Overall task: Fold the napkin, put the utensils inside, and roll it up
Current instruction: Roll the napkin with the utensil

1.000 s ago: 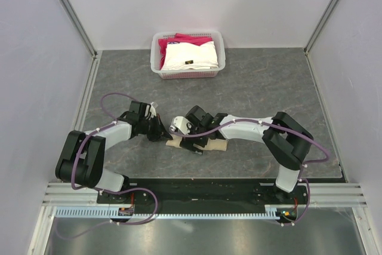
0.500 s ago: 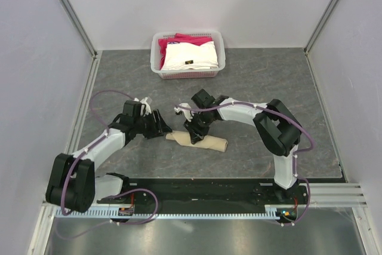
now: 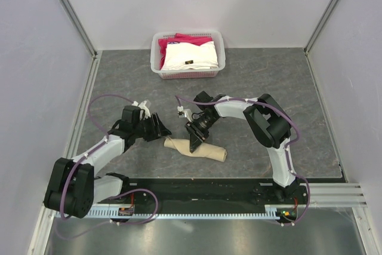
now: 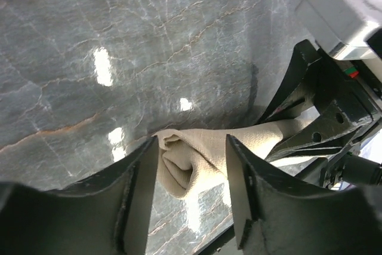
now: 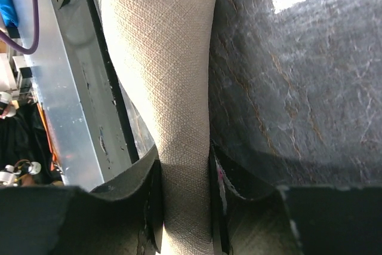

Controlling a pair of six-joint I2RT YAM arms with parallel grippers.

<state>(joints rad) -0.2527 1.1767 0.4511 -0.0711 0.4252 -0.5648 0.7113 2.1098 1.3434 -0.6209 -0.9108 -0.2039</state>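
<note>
Napkin (image 3: pixel 212 151) lies rolled into a tan tube on the table (image 3: pixel 268 82), near the near edge and about midway between the two arms, running from left to right with its right end a little nearer than its left. The right gripper (image 3: pixel 194 143) comes down on the roll from the far side, about a third of the way along from the left end, and is closed on it. In the right wrist view its fingers (image 5: pixel 148 195) press against the cloth on both sides, narrow, with the woven tube filling the gap between them and running on past the tips. The left gripper (image 3: pixel 161 129) sits low over the table just beside the roll's left end, reaching in from the left with its jaws apart at a middling width and holding nothing. In the left wrist view the folded end of the roll shows between its two fingers (image 4: pixel 140 189), close to the left one, though I cannot tell whether either finger touches the cloth. The same view shows the right gripper's black body over the roll farther along. Well apart from all this, at the far middle of the table against the back wall, stands a white basket (image 3: pixel 156 58) holding a folded white cloth (image 3: pixel 190 57) with a pink-red cloth (image 3: pixel 191 40) showing along its far side.
</note>
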